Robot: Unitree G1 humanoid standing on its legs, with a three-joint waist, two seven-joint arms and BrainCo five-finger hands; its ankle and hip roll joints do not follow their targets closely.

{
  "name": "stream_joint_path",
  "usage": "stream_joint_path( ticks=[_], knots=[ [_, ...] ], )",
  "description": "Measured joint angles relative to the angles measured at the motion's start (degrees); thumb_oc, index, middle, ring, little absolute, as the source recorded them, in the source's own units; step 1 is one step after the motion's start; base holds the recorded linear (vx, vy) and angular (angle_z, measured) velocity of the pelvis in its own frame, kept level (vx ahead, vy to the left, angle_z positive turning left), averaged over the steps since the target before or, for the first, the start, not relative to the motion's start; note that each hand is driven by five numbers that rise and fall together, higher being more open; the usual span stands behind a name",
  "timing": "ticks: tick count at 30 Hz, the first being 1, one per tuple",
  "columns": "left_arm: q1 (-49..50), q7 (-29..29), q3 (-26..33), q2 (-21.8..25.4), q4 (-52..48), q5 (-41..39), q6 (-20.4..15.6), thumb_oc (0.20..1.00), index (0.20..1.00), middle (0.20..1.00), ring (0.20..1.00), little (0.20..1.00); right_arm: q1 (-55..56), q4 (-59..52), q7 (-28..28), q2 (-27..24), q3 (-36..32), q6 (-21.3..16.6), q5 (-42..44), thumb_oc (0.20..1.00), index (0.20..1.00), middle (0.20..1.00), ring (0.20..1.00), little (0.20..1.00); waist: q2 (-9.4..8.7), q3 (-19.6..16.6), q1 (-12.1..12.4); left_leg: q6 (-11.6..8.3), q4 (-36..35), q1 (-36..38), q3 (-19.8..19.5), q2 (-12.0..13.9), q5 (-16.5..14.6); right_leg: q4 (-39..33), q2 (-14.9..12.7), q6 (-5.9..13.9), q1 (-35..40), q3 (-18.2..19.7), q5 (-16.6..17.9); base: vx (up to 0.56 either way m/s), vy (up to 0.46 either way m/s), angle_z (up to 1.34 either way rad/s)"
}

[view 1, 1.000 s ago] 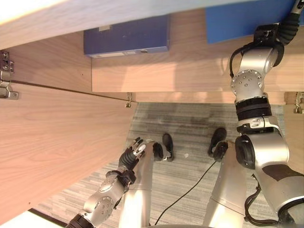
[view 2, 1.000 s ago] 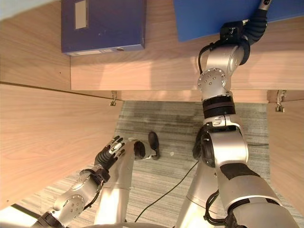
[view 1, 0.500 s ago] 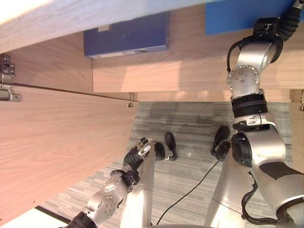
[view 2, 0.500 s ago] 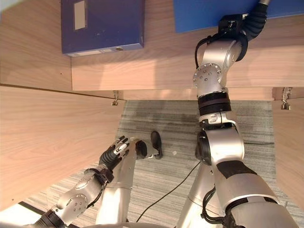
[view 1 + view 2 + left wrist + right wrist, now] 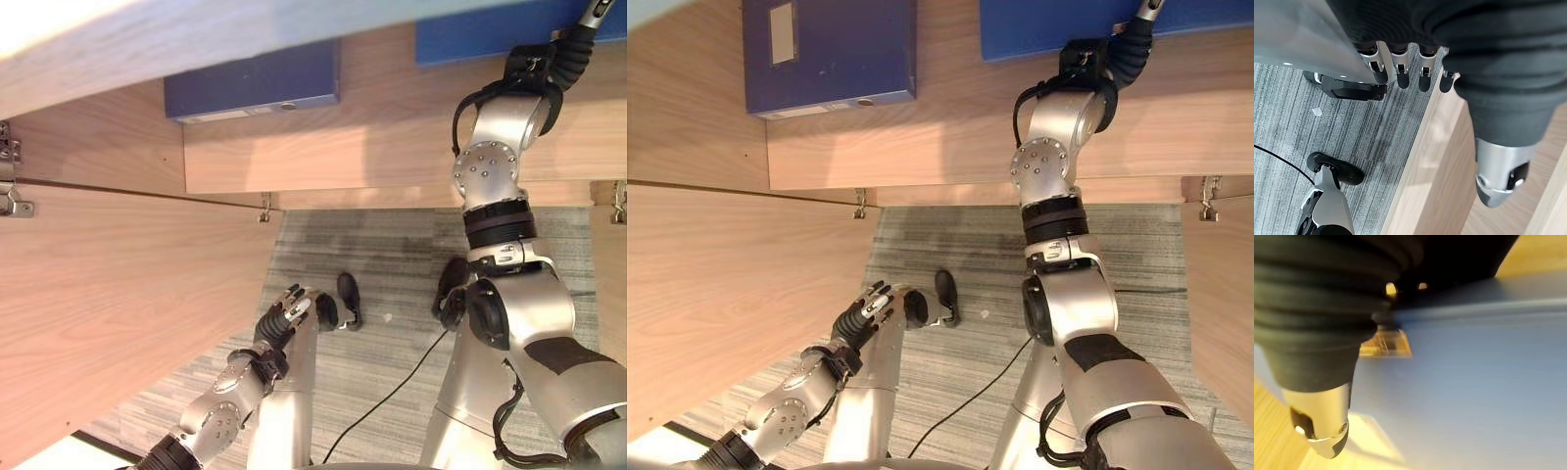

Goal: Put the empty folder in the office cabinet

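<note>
Wooden shelf (image 5: 950, 147) carries navy binder (image 5: 828, 54) beside blue folder (image 5: 1048, 24); left hand (image 5: 860, 315) relaxed, right's fingers hidden

shelf (image 5: 950, 147) spans the cabinet | binder (image 5: 828, 54) lies on it at left | folder (image 5: 1048, 27) lies on it at right, well apart from the binder | right hand (image 5: 1322, 426) against the folder | open door (image 5: 725, 294) at left | left hand (image 5: 860, 315) beside the door's edge, above the carpet (image 5: 980, 264)
</note>
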Motion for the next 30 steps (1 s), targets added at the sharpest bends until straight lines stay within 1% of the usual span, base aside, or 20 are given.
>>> stream_joint_path(
  ticks=[4, 6, 10, 13, 17, 22, 25, 27, 29, 30],
  knots=[
    [-0.13, 0.93, -0.07, 0.06, 0.04, -0.46, 0.11, 1.000, 1.000, 1.000, 1.000, 1.000, 3.99, -5.21, -0.25, 2.42, 3.11, 0.08, -0.15, 1.000, 1.000, 1.000, 1.000, 1.000, -0.38, 0.02, -1.34, 0.00, -0.45, -0.13, 0.29, 0.29, 0.00, -0.67, 0.35, 0.04, -0.19, -0.01, 0.16, 0.00, -0.006, -0.06],
    [-0.14, 1.27, 0.02, 0.07, 0.04, -0.50, 0.08, 1.000, 1.000, 1.000, 1.000, 1.000, 4.70, -6.25, -0.33, 2.75, 4.07, 0.07, -0.19, 1.000, 1.000, 1.000, 1.000, 1.000, -0.39, 0.03, -1.58, 0.01, -0.36, -0.14, 0.44, 0.29, -0.02, -0.59, 0.38, 0.02, -0.35, 0.14, 0.17, 0.00, 0.003, -0.02],
    [-0.60, 2.33, -0.01, 0.11, -0.14, -0.53, 0.09, 1.000, 1.000, 1.000, 1.000, 1.000, 8.55, -12.87, -1.56, 3.53, 5.61, 0.32, -0.52, 1.000, 1.000, 1.000, 1.000, 1.000, -0.42, 0.05, -1.69, -0.05, -0.41, -0.57, 0.76, 0.34, -0.02, -0.44, 0.59, 0.01, -1.16, 0.50, 0.16, 0.00, 0.000, 0.00],
    [-0.95, 3.10, -0.18, 0.27, -0.07, -0.60, 0.11, 1.000, 1.000, 1.000, 1.000, 1.000, 12.89, -18.39, -4.87, 3.94, 8.20, 0.84, -2.55, 1.000, 1.000, 1.000, 1.000, 1.000, -0.49, 0.07, -1.93, -0.06, -0.63, -0.56, 0.95, 0.37, -0.02, -0.59, 0.73, 0.01, -1.33, 0.64, 0.16, 0.00, 0.000, 0.00],
    [-1.08, 3.63, -0.34, 0.28, -0.01, -0.61, 0.13, 1.000, 1.000, 1.000, 1.000, 1.000, 16.57, -21.78, -5.84, 4.98, 10.79, 1.48, -5.26, 1.000, 1.000, 1.000, 1.000, 1.000, -0.68, 0.13, -2.41, -0.01, -0.89, -0.52, 1.41, 0.36, -0.04, -0.82, 0.87, 0.08, -1.68, 1.01, 0.35, -0.01, -0.001, -0.01],
    [-1.08, 4.09, -0.37, 0.27, 0.00, -0.67, 0.16, 1.000, 1.000, 1.000, 1.000, 1.000, 20.77, -25.35, -6.00, 6.57, 14.28, 2.50, -7.09, 1.000, 1.000, 1.000, 1.000, 1.000, -0.81, 0.20, -2.85, 0.08, -2.95, 0.15, 2.43, 0.47, 0.47, -3.32, 0.94, 0.32, -1.61, 0.95, 1.75, -0.03, -0.005, -0.10],
    [-1.10, 4.63, -0.34, 0.30, 0.05, -1.12, 0.17, 1.000, 1.000, 1.000, 1.000, 1.000, 21.69, -26.04, -6.54, 8.16, 15.66, 2.79, -7.51, 1.000, 1.000, 1.000, 1.000, 1.000, -0.82, 0.22, -3.86, -0.06, -3.33, 0.22, 2.73, 0.56, 0.72, -4.05, 0.96, 0.58, -1.51, 0.89, 2.45, -0.01, -0.010, -0.04],
    [-1.25, 4.94, -0.36, 0.29, 0.08, -1.14, 0.17, 1.000, 1.000, 1.000, 1.000, 1.000, 22.18, -27.18, -7.64, 8.22, 16.00, 3.03, -7.48, 1.000, 1.000, 1.000, 1.000, 1.000, -0.82, 0.23, -3.89, 0.02, -3.59, 0.23, 2.88, 0.57, 0.79, -4.41, 0.97, 0.58, -1.52, 0.87, 2.68, 0.00, -0.004, -0.02],
    [-1.25, 4.95, -0.33, 0.48, 0.15, -1.14, 0.22, 1.000, 1.000, 1.000, 1.000, 1.000, 23.22, -28.16, -8.28, 7.65, 16.49, 4.58, -9.42, 1.000, 1.000, 1.000, 1.000, 1.000, -0.86, 0.26, -3.87, 0.11, -3.91, 0.28, 3.11, 0.57, 0.93, -4.77, 0.95, 0.59, -1.57, 0.90, 2.85, -0.02, -0.021, -0.03],
    [-1.26, 4.66, -0.34, 0.97, 0.16, -1.13, 0.43, 1.000, 1.000, 1.000, 1.000, 1.000, 22.74, -28.21, -8.18, 5.61, 16.99, 6.05, -10.53, 1.000, 1.000, 1.000, 1.000, 1.000, -0.99, 0.34, -3.87, 0.11, -3.91, 0.28, 3.19, 0.58, 0.93, -4.79, 0.94, 0.60, -1.66, 0.93, 2.87, -0.01, -0.042, -0.04]
  ],
)
